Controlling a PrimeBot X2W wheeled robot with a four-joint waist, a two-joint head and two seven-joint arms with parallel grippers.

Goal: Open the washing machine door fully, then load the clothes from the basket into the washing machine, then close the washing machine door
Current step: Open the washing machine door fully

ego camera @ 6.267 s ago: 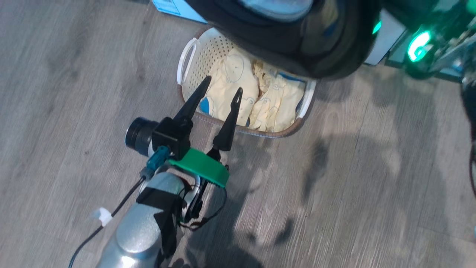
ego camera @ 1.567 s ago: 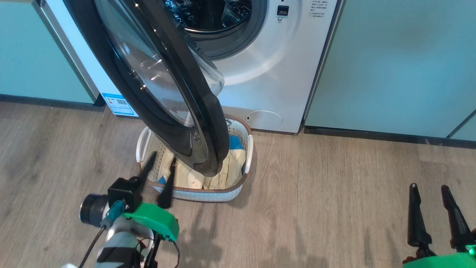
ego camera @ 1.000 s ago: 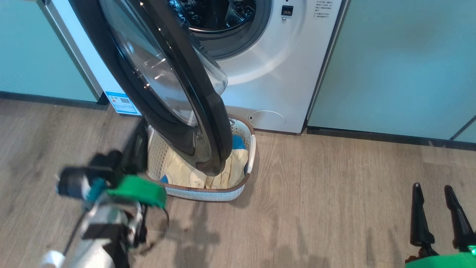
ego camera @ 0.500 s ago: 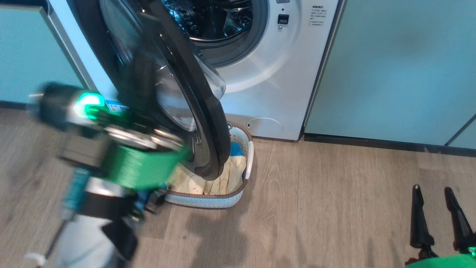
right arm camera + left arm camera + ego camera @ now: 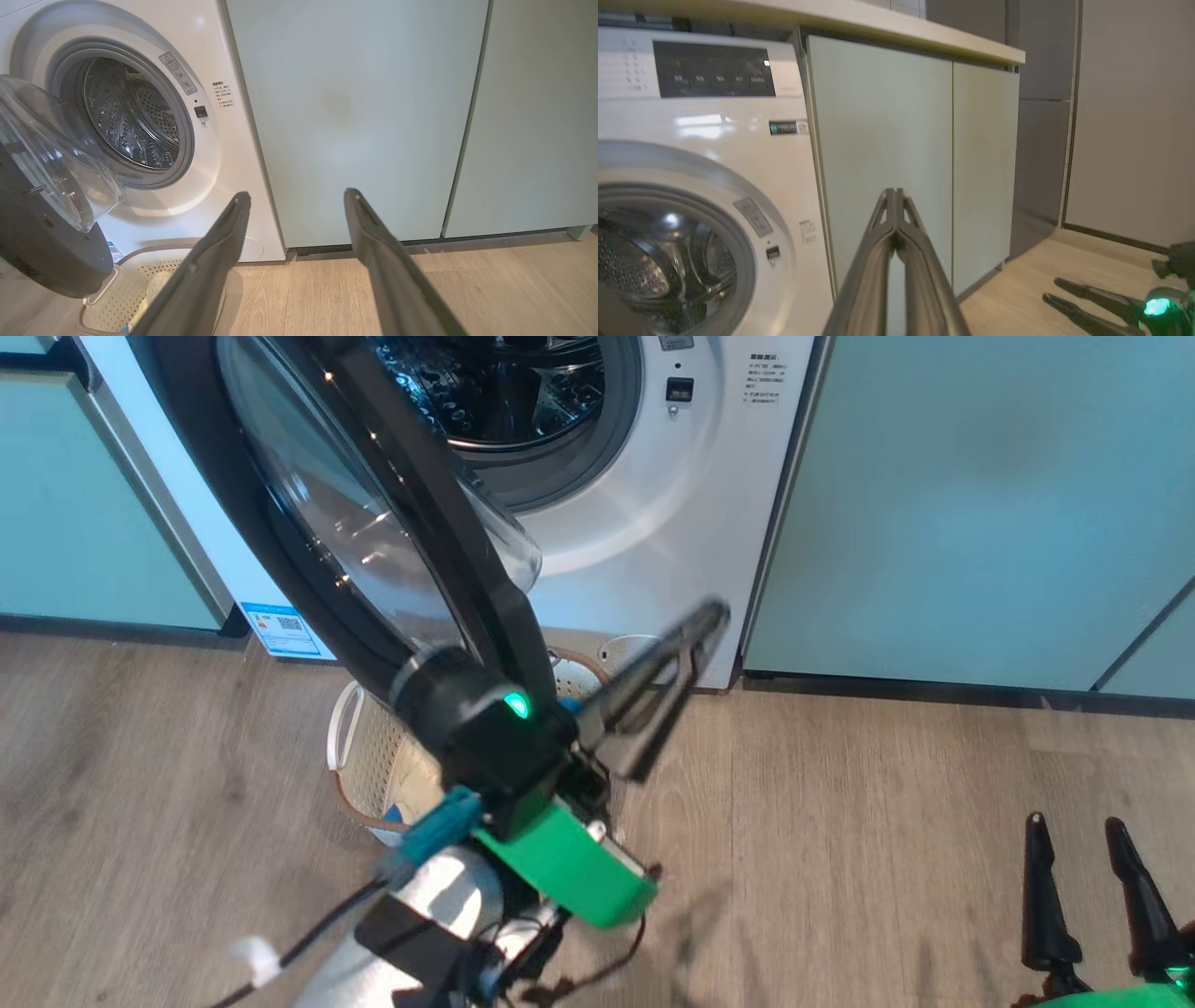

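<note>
Holding my left gripper (image 5: 705, 616) up in front of the washing machine (image 5: 635, 523), I have its two dark fingers pressed together tip to tip, pointing up and to my right at the low white front near the round service flap (image 5: 624, 649). In the left wrist view the same fingers (image 5: 895, 192) meet at one point before the pale green cabinets (image 5: 882, 140). The washing machine door (image 5: 317, 504) is swung out from the porthole on its left hinge, black rim and bulging glass turned edge-on to my head, the steel drum (image 5: 485, 392) open to view behind it. Its lower rim hangs over the basket (image 5: 359, 756), which sits on the wooden floor (image 5: 840, 849) just in front of the machine. My left wrist crosses that rim in the head view, and I cannot tell whether they touch. The clothes (image 5: 158, 283) lie in the basket (image 5: 112, 298), mostly hidden by the door and my arm. My right gripper (image 5: 1074, 823) hangs low at my right, well apart from the basket, its fingers spread wide (image 5: 297, 195).
</note>
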